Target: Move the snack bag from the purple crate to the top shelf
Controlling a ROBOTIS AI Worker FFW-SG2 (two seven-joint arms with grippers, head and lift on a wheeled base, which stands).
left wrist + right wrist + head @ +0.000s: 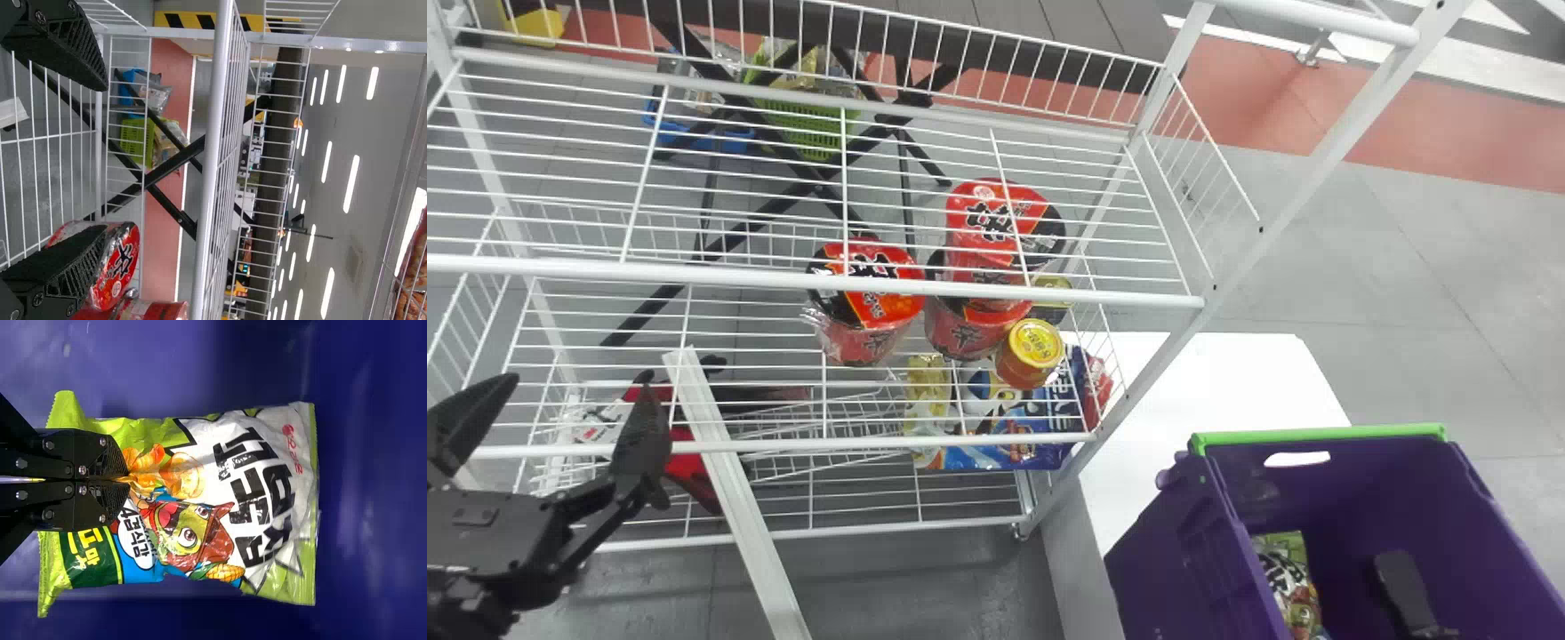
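Note:
Inside the purple crate [1174, 569], at the lower right of the head view, the snack bag [1285, 573] shows its white and green print. My right gripper [1403, 588] is down in the crate, right of the bag. In the right wrist view the gripper [127, 479] is shut on the snack bag [263, 493], pinching its printed face near one end. Parked before the left part of the white wire shelf [960, 289], my left gripper [578, 387] stands open and empty; the left wrist view shows it [103, 157] too.
Red noodle packs [871, 298] and a yellow-lidded jar [1032, 351] stand on the shelving, above a blue bag [1005, 436]. The shelf's slanting right post [1272, 231] rises between shelf and crate. A white table [1192, 391] adjoins the crate.

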